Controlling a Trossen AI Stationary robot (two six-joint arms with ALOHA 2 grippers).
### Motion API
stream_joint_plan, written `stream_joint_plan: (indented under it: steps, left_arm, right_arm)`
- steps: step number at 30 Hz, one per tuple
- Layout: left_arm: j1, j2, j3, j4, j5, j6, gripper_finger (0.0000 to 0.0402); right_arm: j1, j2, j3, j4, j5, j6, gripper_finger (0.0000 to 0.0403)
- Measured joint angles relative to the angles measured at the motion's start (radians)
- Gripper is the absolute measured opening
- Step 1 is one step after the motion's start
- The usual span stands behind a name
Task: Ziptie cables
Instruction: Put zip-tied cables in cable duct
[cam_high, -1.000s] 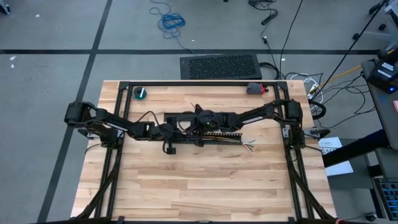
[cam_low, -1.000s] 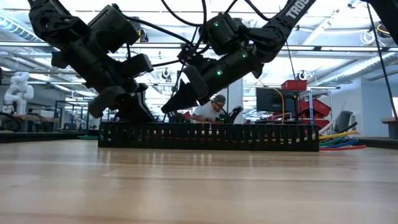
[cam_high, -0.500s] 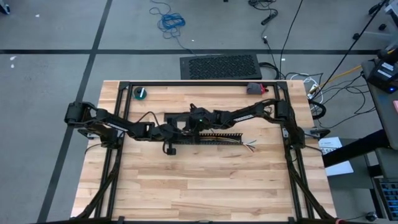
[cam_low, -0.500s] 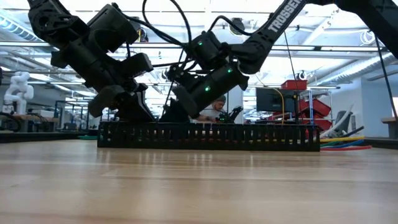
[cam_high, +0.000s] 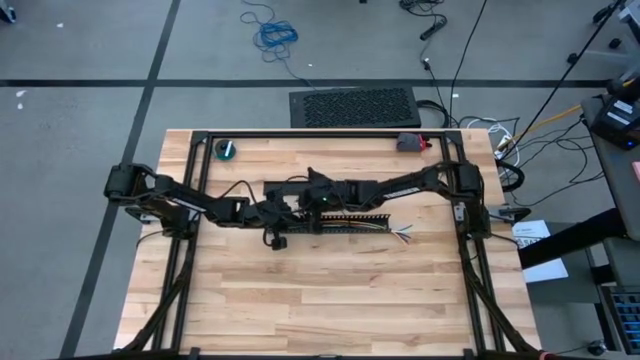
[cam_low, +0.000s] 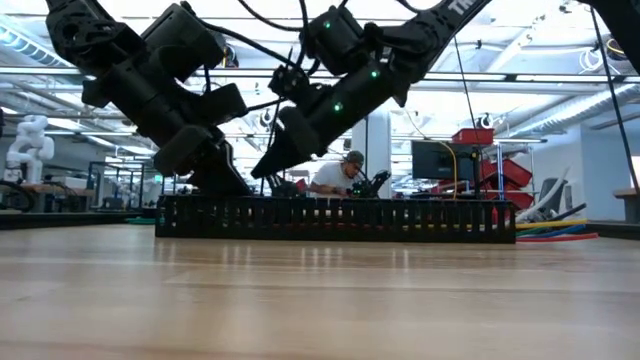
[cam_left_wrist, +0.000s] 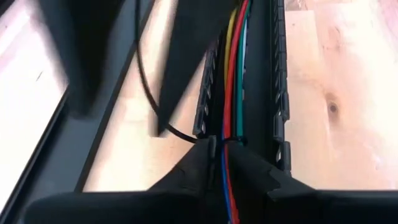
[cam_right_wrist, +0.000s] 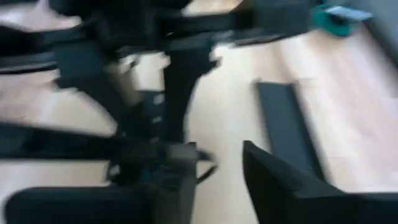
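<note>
On a wooden worktop (cam_high: 330, 290) lay a black slotted duct (cam_low: 335, 220) holding the cables (cam_left_wrist: 233, 93), a bundle of yellow, red, green and blue wires running along its channel. The left claw (cam_left_wrist: 224, 165) straddled the bundle, its fingers slightly apart on either side, beside a thin dark ziptie (cam_left_wrist: 168, 127) looped around the wires. The right claw (cam_right_wrist: 214, 168) hovered just above, fingers apart, holding nothing.

A robotics lab is indicated: a wooden table (cam_high: 300, 290) is surrounded by floor cords (cam_high: 272, 35), monitors (cam_low: 438, 158) and a seated person (cam_low: 335, 176).
</note>
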Motion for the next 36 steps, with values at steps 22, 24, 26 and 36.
stream_joint_plan:
  steps: [22, 24, 26, 36]
  left_arm:
    - [-0.045, 0.0, 0.008, 0.005, -0.011, -0.119, 0.0097]
    - [-0.054, 0.0, 0.009, 0.001, -0.042, -0.131, 0.0097]
    - [-0.07, -0.012, 0.008, -0.005, -0.096, -0.123, 0.0097]
    - [-0.149, -0.17, 0.005, -0.032, -0.26, -0.026, 0.0097]
  right_arm:
    - [0.181, -0.234, -0.001, -0.34, 0.583, -0.029, 0.0217]
    - [0.216, -0.245, -0.002, -0.429, 0.647, 0.025, 0.0217]
    - [0.259, -0.248, -0.002, -0.478, 0.693, 0.083, 0.0215]
    - [0.482, -0.281, -0.032, -0.639, 1.001, 0.239, 0.0205]
